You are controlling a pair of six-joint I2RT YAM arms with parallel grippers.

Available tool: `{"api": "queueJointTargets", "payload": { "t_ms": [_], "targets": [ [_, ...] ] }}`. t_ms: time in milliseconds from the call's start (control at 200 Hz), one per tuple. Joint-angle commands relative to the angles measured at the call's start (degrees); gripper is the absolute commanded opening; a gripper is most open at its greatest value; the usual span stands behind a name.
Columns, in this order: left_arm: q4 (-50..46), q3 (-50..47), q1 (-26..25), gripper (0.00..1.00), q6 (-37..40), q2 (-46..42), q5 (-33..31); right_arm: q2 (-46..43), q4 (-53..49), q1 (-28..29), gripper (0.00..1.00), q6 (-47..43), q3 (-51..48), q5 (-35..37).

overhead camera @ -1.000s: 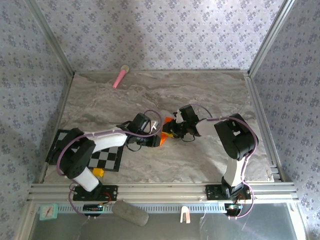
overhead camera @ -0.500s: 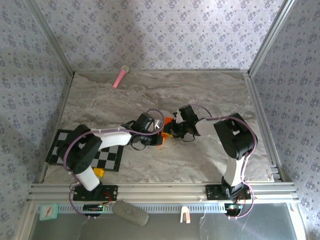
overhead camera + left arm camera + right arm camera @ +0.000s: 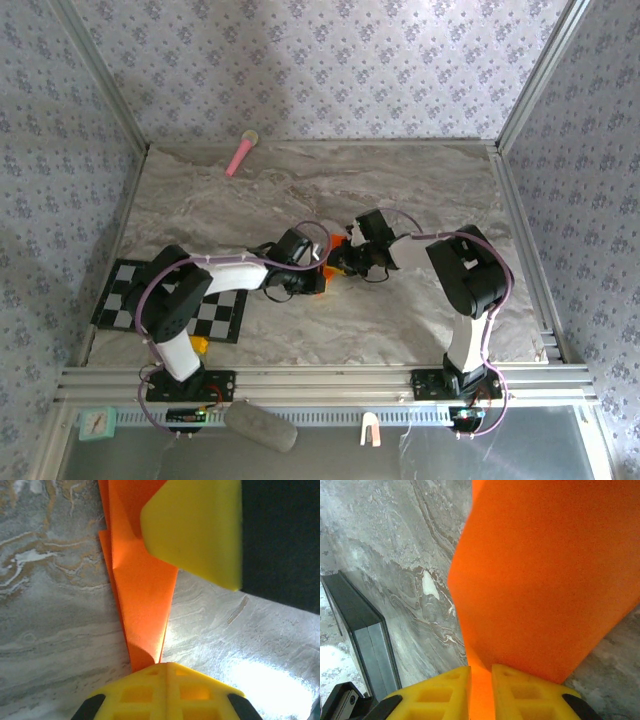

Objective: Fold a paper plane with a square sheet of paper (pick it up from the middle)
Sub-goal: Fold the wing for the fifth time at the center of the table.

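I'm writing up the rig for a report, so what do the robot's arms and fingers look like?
Both the left arm and the right arm have white links with black joints, and a lilac cable loops along each. The fingers are bright yellow blocks moulded with square recesses, black at the outer corners.

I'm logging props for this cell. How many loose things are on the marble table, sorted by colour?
Orange: 1, the folded paper
Pink: 1, the stick
Black-and-white: 1, the checkered mat
Yellow: 1, a small item by the mat's near edge
Total: 4
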Motion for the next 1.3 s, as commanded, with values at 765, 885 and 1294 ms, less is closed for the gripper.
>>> {"api": "queueJointTargets", "payload": {
  "t_ms": [765,885,1294],
  "targets": [
    [0.7,2.7,-0.6,0.01,-6.6,-1.5,-4.5,0.6,-5.3,1.7,0.08,0.6,1.6,4.0],
    [0.8,3.4,-0.6,0.0,-8.2,-0.1,-5.5,0.3,-5.3,1.8,0.07,1.4,1.5,4.3],
    [-5.8,5.9,-0.6,0.0,-12.3,3.8,-7.8,-0.2,-4.5,1.9,0.07,2.0,1.3,3.7]
  ]
}}
